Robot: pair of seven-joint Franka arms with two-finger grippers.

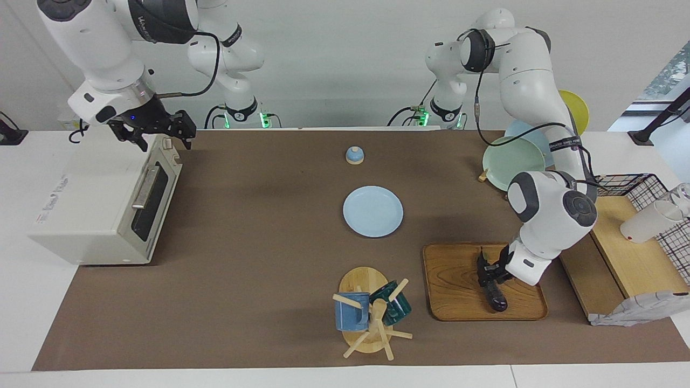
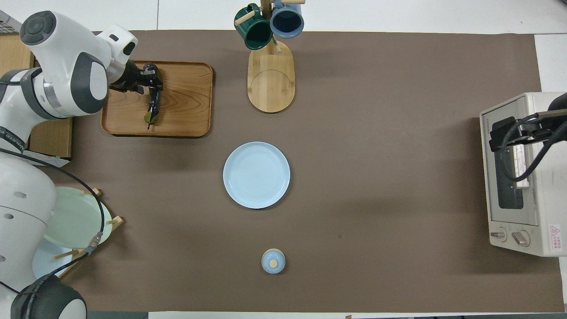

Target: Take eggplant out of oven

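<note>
The dark eggplant [image 1: 495,295] lies low on the wooden tray [image 1: 458,280] at the left arm's end of the table, its free end touching the wood. My left gripper [image 1: 488,271] is opening on its upper end. In the overhead view the eggplant [image 2: 153,104] lies on the tray under the left gripper [image 2: 149,82], green stem toward the robots. The off-white oven [image 1: 91,215] stands at the right arm's end with its door shut; it also shows in the overhead view [image 2: 527,212]. My right gripper [image 1: 161,132] hovers open over the oven's top front edge [image 2: 509,133].
A light blue plate [image 1: 373,211] sits mid-table, a small blue lidded pot [image 1: 354,155] nearer the robots. A mug tree [image 1: 372,315] with two mugs stands beside the tray. A plate rack [image 1: 512,156] and a wooden shelf with wire basket [image 1: 630,237] are past the tray.
</note>
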